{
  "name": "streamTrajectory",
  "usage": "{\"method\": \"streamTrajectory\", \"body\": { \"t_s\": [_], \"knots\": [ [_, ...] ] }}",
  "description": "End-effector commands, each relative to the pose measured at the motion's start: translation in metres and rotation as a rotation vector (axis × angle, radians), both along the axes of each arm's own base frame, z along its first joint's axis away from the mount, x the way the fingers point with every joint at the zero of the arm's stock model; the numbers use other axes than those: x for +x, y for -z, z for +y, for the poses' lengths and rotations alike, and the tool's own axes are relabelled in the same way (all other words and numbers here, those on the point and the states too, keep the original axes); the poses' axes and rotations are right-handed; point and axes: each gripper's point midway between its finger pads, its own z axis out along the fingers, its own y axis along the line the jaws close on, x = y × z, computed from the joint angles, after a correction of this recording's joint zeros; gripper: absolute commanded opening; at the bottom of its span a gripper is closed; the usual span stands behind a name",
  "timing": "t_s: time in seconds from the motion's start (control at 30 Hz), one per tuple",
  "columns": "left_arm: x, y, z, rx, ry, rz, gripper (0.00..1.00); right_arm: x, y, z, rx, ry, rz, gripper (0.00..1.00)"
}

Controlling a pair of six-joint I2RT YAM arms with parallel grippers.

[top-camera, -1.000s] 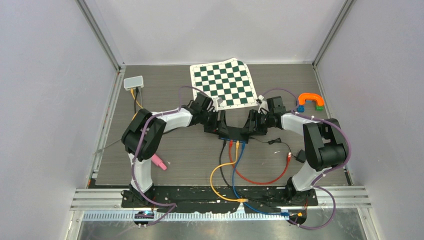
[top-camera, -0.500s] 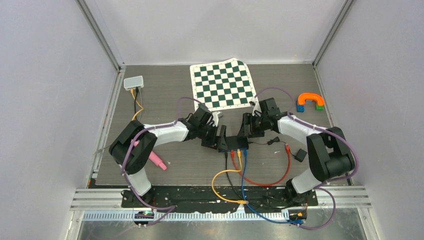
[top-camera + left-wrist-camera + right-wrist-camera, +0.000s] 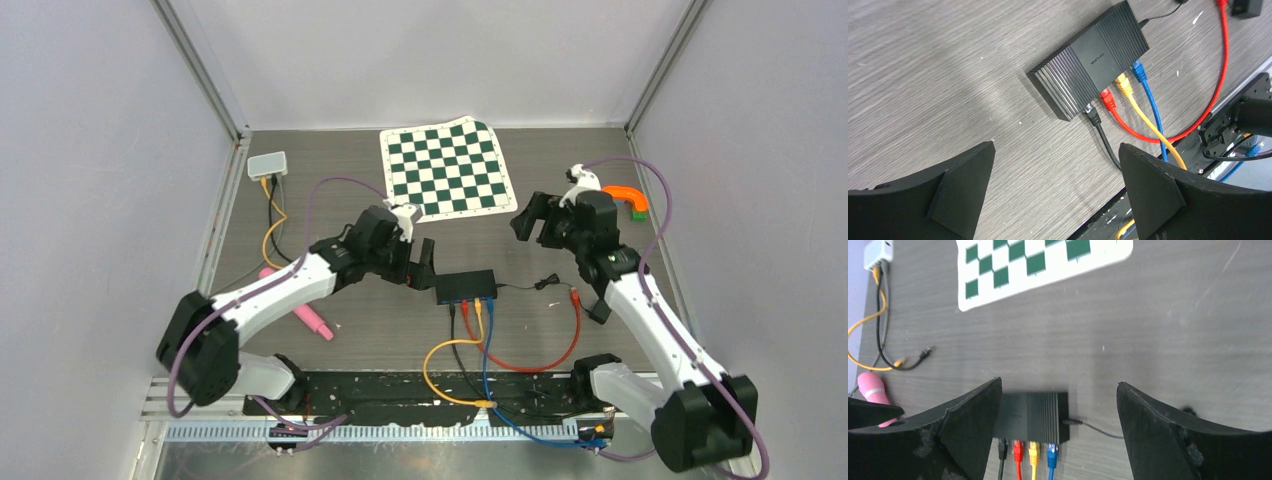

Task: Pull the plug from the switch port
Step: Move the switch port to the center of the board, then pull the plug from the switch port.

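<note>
The black switch point(image 3: 466, 287) lies flat on the table in front of both arms. Black point(image 3: 1091, 111), red point(image 3: 1107, 99), yellow point(image 3: 1123, 85) and blue point(image 3: 1138, 72) plugs sit side by side in its near ports. My left gripper point(image 3: 419, 262) hovers just left of the switch, open and empty point(image 3: 1055, 145). My right gripper point(image 3: 533, 220) is raised behind and to the right of the switch, also open and empty point(image 3: 1058, 382). From the right wrist I see the switch point(image 3: 1033, 416) below, between my fingers, with a thin power lead point(image 3: 1088, 426) leaving its right end.
A green-and-white chessboard mat point(image 3: 447, 168) lies at the back. A white box point(image 3: 267, 165) with cables sits far left, a pink object point(image 3: 312, 321) near the left arm, an orange piece point(image 3: 628, 197) at the right. The red cable's loose end point(image 3: 576, 293) and a black adapter point(image 3: 600, 311) lie right of the switch.
Both grippers have opened and drawn away from the switch's ends. The left arm pulled back to the left, the right arm lifted toward the back right. The switch stays put.
</note>
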Motion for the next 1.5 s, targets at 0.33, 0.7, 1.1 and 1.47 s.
{"method": "streamTrajectory", "body": {
  "t_s": [0.33, 0.7, 1.1, 1.47],
  "knots": [
    [0.017, -0.037, 0.047, -0.053, -0.197, -0.325, 1.00, -0.052, 0.063, 0.022, 0.512, 0.102, 0.030, 0.96],
    [0.036, -0.033, 0.002, 0.017, 0.083, -0.387, 1.00, -0.046, 0.084, 0.024, 0.503, 0.161, 0.204, 0.95],
    [0.031, 0.005, -0.054, 0.244, 0.644, -0.413, 1.00, -0.057, 0.093, 0.037, 0.543, 0.110, 0.292, 0.96],
    [0.030, 0.057, -0.042, 0.519, 0.851, -0.268, 1.00, -0.054, 0.092, 0.032, 0.454, 0.106, 0.313, 0.97]
  ]
}}
